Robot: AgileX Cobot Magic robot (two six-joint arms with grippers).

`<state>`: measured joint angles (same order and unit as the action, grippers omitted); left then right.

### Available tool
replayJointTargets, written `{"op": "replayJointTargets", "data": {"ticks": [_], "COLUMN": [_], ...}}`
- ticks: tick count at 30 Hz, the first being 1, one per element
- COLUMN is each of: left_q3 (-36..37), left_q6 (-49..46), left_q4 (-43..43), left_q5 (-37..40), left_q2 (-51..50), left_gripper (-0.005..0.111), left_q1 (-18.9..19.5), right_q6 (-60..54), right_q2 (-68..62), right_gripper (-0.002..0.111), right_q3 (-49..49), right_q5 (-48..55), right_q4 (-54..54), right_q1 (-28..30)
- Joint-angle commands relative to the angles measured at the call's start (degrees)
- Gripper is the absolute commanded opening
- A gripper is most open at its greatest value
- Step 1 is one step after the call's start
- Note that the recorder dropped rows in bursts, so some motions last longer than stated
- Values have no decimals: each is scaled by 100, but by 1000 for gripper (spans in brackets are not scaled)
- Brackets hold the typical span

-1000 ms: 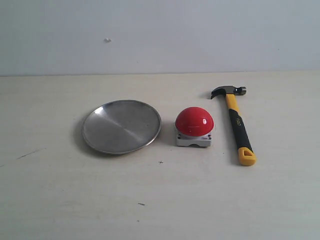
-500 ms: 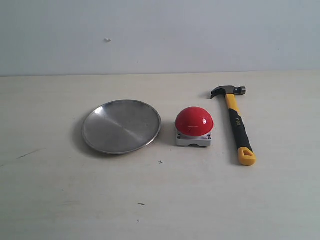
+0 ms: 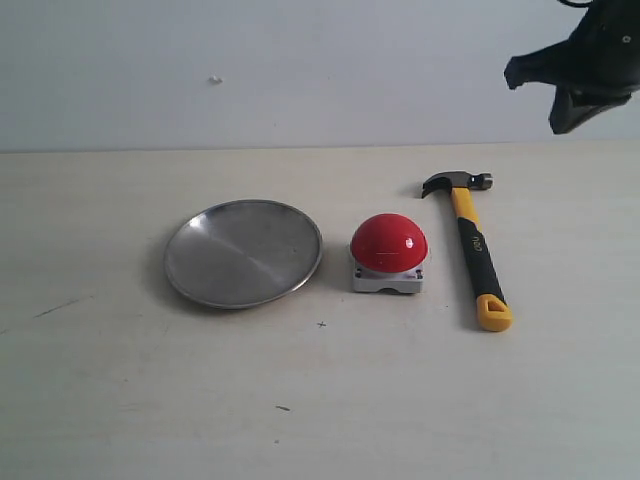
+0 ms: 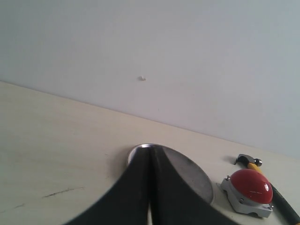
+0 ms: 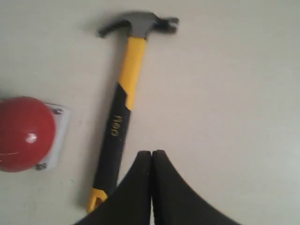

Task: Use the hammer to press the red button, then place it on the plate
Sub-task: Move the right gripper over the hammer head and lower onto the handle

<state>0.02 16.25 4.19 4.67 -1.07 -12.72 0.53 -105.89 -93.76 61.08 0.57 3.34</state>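
Observation:
The hammer (image 3: 472, 246) lies flat on the table, dark head at the back, yellow looped end toward the front; the right wrist view shows the hammer (image 5: 123, 108) too. The red button (image 3: 389, 244) sits just left of it on a grey-white base. The metal plate (image 3: 243, 252) rests further left. My right gripper (image 3: 570, 92) hangs high at the upper right, above and to the right of the hammer, and the right gripper (image 5: 151, 153) is shut with nothing in it. My left gripper (image 4: 150, 151) is shut and empty, its fingers covering part of the plate (image 4: 187, 171); it is out of the exterior view.
A pale wooden table (image 3: 320, 400) carries the three things, with a plain light wall behind. A few small dark marks (image 3: 60, 306) dot the tabletop at the front and left. The red button (image 4: 251, 186) and the hammer's head (image 4: 248, 161) show to the right of the plate in the left wrist view.
My right arm has come into the exterior view at the upper right. Hammer, button and plate have not moved.

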Motion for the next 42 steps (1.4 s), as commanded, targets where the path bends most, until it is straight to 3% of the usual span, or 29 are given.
{"op": "replayJointTargets", "data": {"ticks": [1, 3, 6, 9, 10, 14, 20, 27, 33, 42], "left_q3": [-2, -2, -2, -2, -2, -2, -2, -2, -2, -2], "left_q6": [2, 2, 2, 2, 2, 2, 2, 2, 2, 2], "left_q4": [30, 30, 30, 30, 30, 30, 30, 30, 30, 30], "left_q5": [11, 11, 11, 11, 11, 11, 11, 11, 11, 11], "left_q2": [39, 39, 39, 39, 39, 39, 39, 39, 39, 39], "left_gripper": [0, 0, 0, 0, 0, 0, 0, 0, 0, 0], "left_q1": [11, 11, 11, 11, 11, 11, 11, 11, 11, 11], "right_q6": [216, -16, -94, 119, 168, 418, 380, 365, 365, 422], "right_q2": [-725, -1041, -1561, -2247, -2449, -3206, -3690, -3797, -3845, -4015], "right_gripper": [6, 5, 13, 39, 43, 44, 44, 44, 53, 53], "right_q3": [-674, -716, -1094, -1809, -2029, -2915, -3493, -3595, -3595, -3595], "right_q5": [290, -296, -283, 33, 149, 516, 815, 771, 798, 531], "right_q4": [41, 845, 826, 501, 441, 54, -220, -232, -101, 338], "right_q1": [35, 35, -62, -150, -165, -203, -203, -203, -203, -203]}}
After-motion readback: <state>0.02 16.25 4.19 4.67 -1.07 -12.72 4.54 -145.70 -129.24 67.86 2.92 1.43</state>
